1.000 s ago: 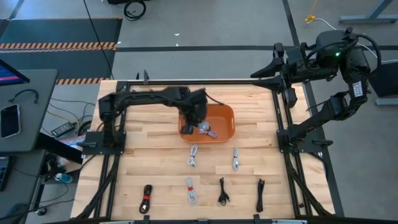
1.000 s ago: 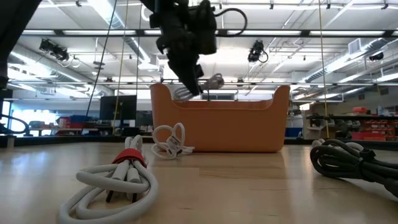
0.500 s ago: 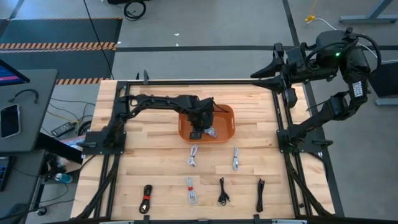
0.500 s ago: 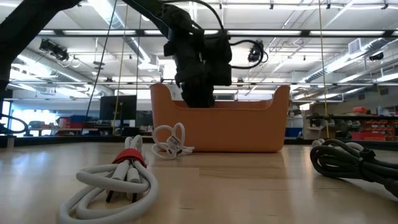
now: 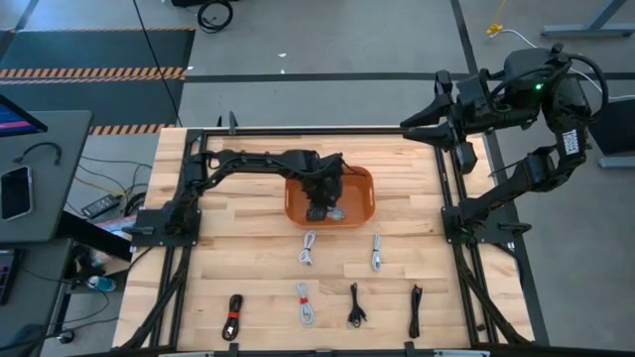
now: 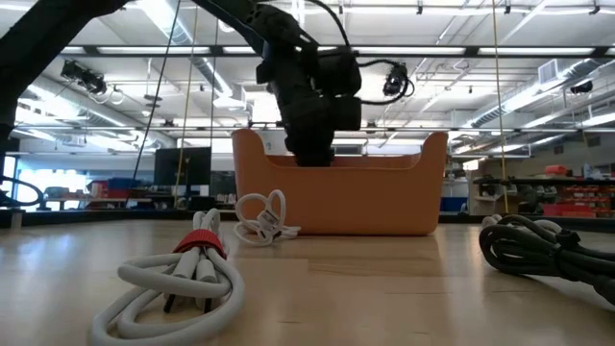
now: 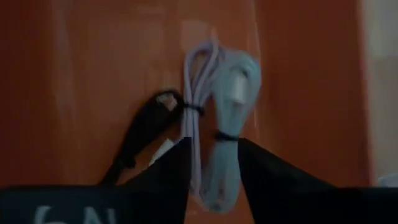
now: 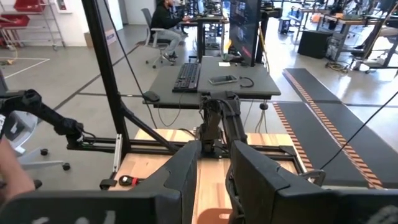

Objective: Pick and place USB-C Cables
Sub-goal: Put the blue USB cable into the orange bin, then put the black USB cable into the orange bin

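My left gripper [image 5: 317, 210] reaches down into the orange bin [image 5: 363, 179] and is opening to let go of a light grey coiled USB-C cable [image 7: 217, 124]. In the low view it dips behind the bin's near wall [image 6: 336, 197]. A black cable [image 7: 142, 132] lies on the bin floor beside the grey one. On the table rest three light cables [image 5: 309, 248] [image 5: 377, 252] [image 5: 306, 304], two black ones [image 5: 354, 305] [image 5: 416, 310] and a black one with a red band [image 5: 233, 317]. My right gripper [image 5: 409, 120] waits open over the far right corner. My left gripper has the light grey cable between its two fingers, at the bundle's end nearest the wrist [image 7: 214, 165]. The fingers come from above, pointing down into the bin, and lie along the bundle. The bundle's far loops [image 7: 214, 68] lie against the bin floor.
The bin stands at the table's far middle, its walls around my left gripper. The loose cables lie in two rows between the bin and the near edge. In the low view a white cable with a red tie [image 6: 187, 274] and a black bundle [image 6: 543, 245] lie nearest.
My left gripper has gone from above the bin's left rim toward the bin's middle and down inside it, taking the light grey cable along. The cable showed above the rim in the low view then; now the bin's wall hides it.
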{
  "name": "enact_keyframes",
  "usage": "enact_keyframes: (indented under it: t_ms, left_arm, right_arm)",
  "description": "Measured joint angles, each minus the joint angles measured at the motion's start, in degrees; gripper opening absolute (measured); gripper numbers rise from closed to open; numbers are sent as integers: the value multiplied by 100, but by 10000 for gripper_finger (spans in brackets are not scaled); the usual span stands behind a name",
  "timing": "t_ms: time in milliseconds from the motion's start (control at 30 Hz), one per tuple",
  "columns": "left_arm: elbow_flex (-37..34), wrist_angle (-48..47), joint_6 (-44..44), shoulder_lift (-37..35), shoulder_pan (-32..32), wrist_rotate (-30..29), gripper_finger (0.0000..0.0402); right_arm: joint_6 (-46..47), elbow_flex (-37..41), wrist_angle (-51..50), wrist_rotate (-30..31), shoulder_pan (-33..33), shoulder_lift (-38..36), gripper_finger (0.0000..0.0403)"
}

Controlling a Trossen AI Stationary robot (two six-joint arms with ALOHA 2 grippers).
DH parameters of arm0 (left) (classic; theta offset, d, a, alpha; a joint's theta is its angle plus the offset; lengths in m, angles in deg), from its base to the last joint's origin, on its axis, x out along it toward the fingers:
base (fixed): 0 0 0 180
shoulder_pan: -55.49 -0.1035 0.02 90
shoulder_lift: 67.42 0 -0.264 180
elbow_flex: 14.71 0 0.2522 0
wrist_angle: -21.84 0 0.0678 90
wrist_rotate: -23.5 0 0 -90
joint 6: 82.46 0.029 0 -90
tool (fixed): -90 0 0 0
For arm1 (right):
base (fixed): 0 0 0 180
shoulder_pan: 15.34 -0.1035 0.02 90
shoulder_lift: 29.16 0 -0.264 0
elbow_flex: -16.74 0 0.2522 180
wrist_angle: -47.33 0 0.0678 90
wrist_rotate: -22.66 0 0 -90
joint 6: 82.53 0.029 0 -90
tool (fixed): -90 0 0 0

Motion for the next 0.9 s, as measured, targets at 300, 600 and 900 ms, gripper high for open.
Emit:
enact_keyframes:
  t_ms: [300, 600, 900]
  left_arm:
    - [2226, -1797, -1082, -9, -153, -246, 156]
    - [3889, -4766, -2379, -250, -2, -1326, 146]
    - [2162, -4720, -4269, -1845, 940, -1809, 146]
  right_arm:
    - [2, 0, -224, -1, 1, 0, 107]
    - [-156, 0, -818, 166, 8, 0, 107]
    - [1461, 186, -2571, 947, -44, 296, 107]
